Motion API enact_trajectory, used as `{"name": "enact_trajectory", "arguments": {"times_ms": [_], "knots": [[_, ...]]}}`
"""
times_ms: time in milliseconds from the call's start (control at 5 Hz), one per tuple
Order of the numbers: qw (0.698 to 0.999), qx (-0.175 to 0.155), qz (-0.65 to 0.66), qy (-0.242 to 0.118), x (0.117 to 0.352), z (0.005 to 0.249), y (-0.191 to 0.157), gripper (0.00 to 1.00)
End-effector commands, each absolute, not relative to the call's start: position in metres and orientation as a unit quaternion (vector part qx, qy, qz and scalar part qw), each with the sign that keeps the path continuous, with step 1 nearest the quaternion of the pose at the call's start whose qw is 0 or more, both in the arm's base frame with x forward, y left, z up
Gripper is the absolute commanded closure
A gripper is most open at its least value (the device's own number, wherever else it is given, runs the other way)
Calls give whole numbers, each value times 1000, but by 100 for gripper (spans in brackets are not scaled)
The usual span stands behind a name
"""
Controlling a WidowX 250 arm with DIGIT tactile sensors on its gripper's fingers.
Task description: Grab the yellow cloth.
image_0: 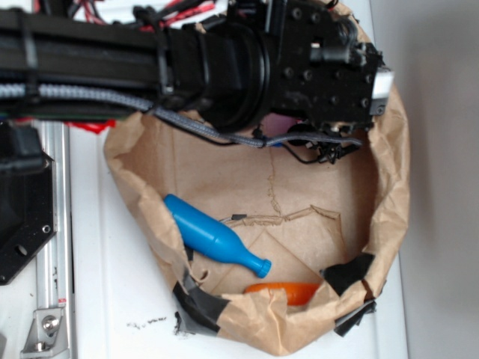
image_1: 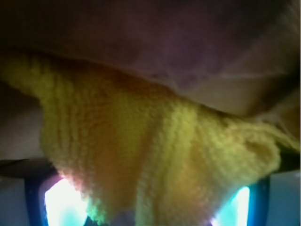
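My arm [image_0: 224, 60] hangs over the far rim of the bag [image_0: 389, 187]. The wrist view is filled with the cloth [image_1: 155, 155], bunched close under the lens, so I judge the claw is down on it. I cannot tell whether the claw has closed; closing and lifting may remain. A bottle [image_0: 213, 235] lies nearer in the bag.

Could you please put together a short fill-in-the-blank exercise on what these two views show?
1. The blue bottle lies inside the brown paper ____.
2. The wrist view is filled, close up and blurred, by a fuzzy cloth coloured ____.
3. The orange object lies near the bottle's narrow ____.

Missing words: bag; yellow; neck.
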State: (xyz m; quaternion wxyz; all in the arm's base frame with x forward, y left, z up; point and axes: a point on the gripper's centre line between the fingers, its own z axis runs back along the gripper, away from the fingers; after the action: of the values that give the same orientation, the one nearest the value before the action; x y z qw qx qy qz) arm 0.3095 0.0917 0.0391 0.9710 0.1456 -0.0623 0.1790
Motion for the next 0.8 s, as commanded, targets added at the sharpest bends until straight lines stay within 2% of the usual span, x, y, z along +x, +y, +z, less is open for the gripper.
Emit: {"name": "enact_trajectory", "arguments": {"times_ms": [0,200,400,600], "knots": [[974,136,134,-123,318,65,100,0],[977,136,129,-104,321,60,101,0],[977,126,138,-101,319,47,106,100],[979,129,130,-86,318,38,104,100]]}}
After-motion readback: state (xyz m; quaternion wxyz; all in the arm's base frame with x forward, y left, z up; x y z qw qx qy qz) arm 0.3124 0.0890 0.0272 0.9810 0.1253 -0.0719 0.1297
